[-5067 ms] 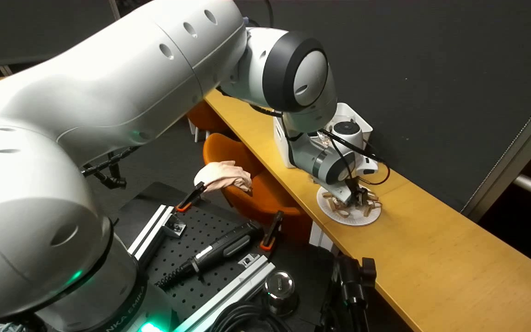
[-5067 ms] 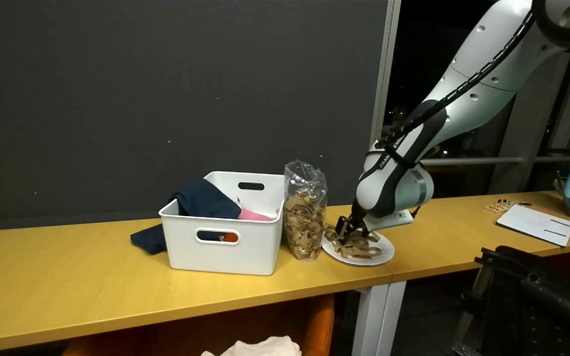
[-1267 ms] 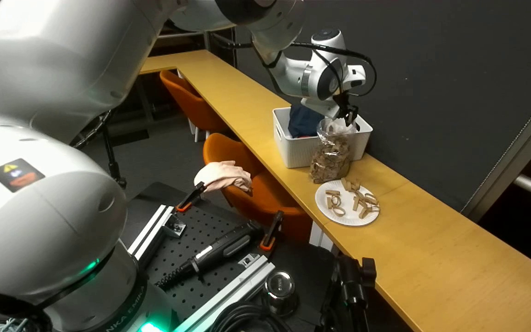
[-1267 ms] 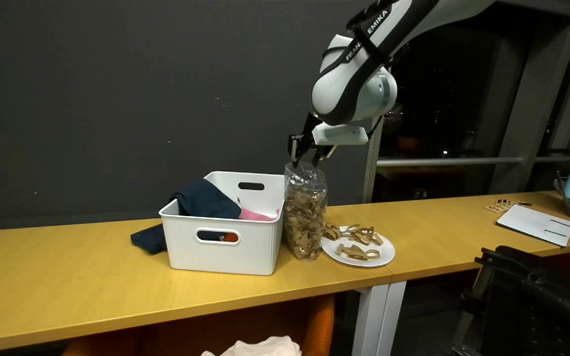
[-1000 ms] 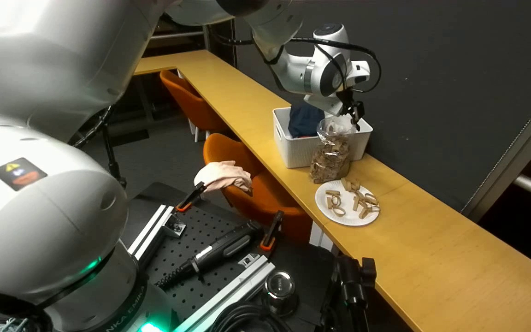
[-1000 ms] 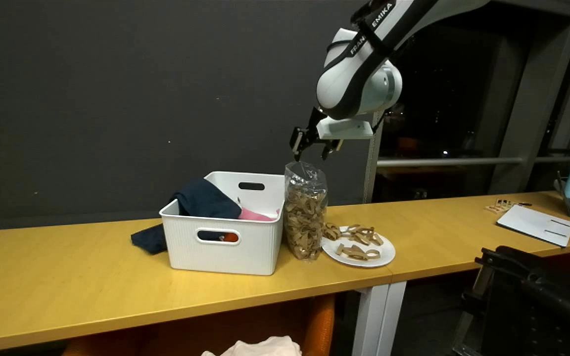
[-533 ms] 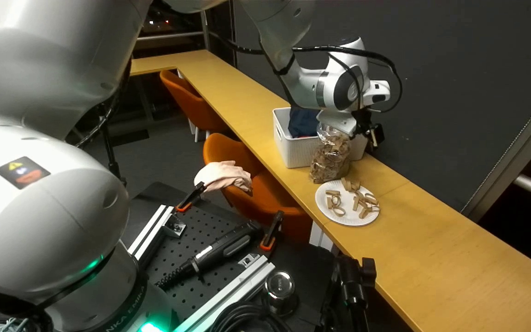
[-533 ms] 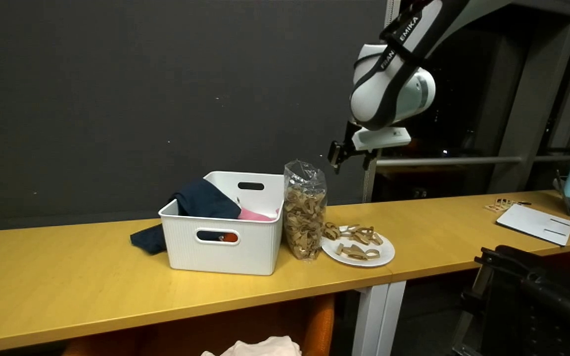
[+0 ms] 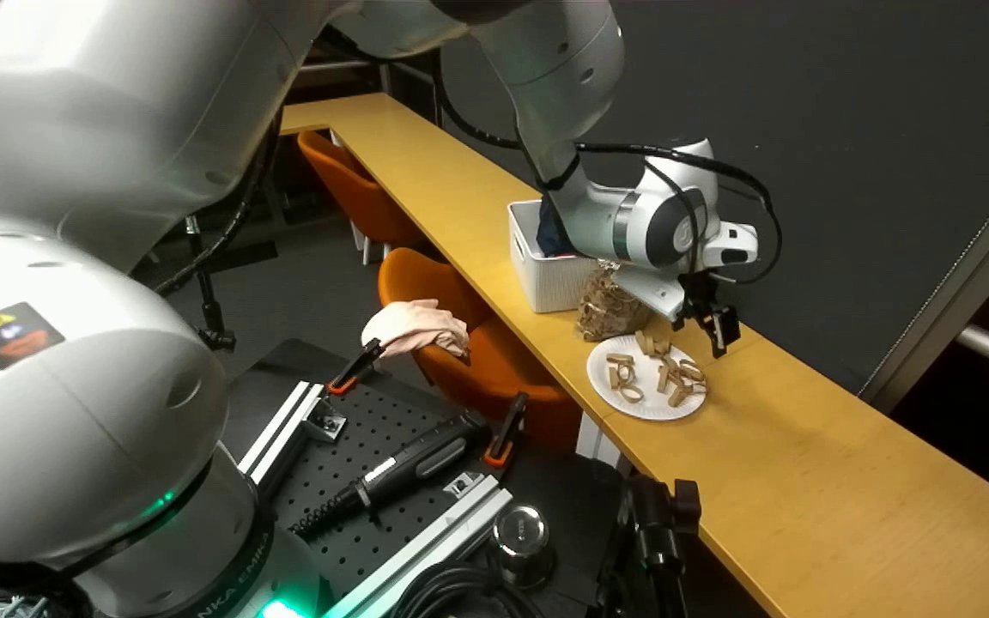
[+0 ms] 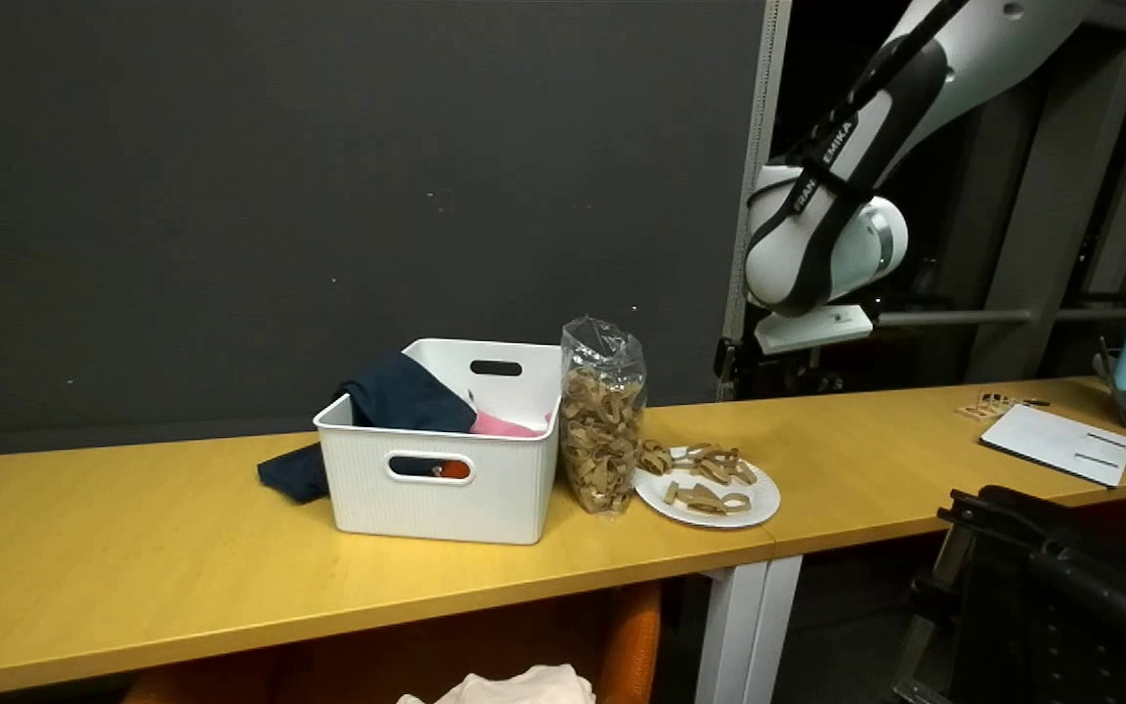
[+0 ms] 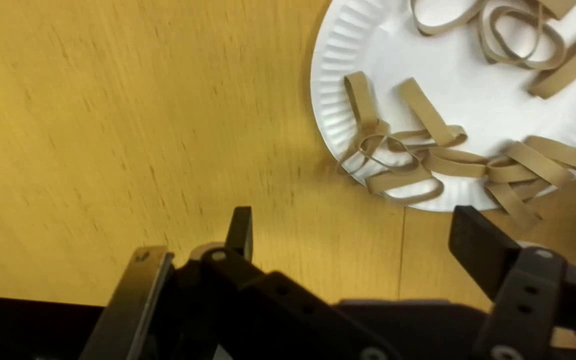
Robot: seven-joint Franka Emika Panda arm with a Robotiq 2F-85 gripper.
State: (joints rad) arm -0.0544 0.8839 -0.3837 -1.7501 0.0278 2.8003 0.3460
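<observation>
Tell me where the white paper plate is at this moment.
In an exterior view, the white paper plate sits on the wood-grain table, just right of the clear bag of rubber bands; in the wrist view it shows at upper right.

A long yellow wooden surface (image 9: 803,446) on pale legs (image 10: 744,636) runs along a dark grey wall (image 10: 231,215), with orange chairs (image 9: 503,378) beside it over a grey floor (image 9: 314,283), and beyond the wall's edge a dark window (image 10: 949,259) crossed by a pale horizontal rail (image 10: 954,319) meeting a grey post (image 10: 1057,196).
</observation>
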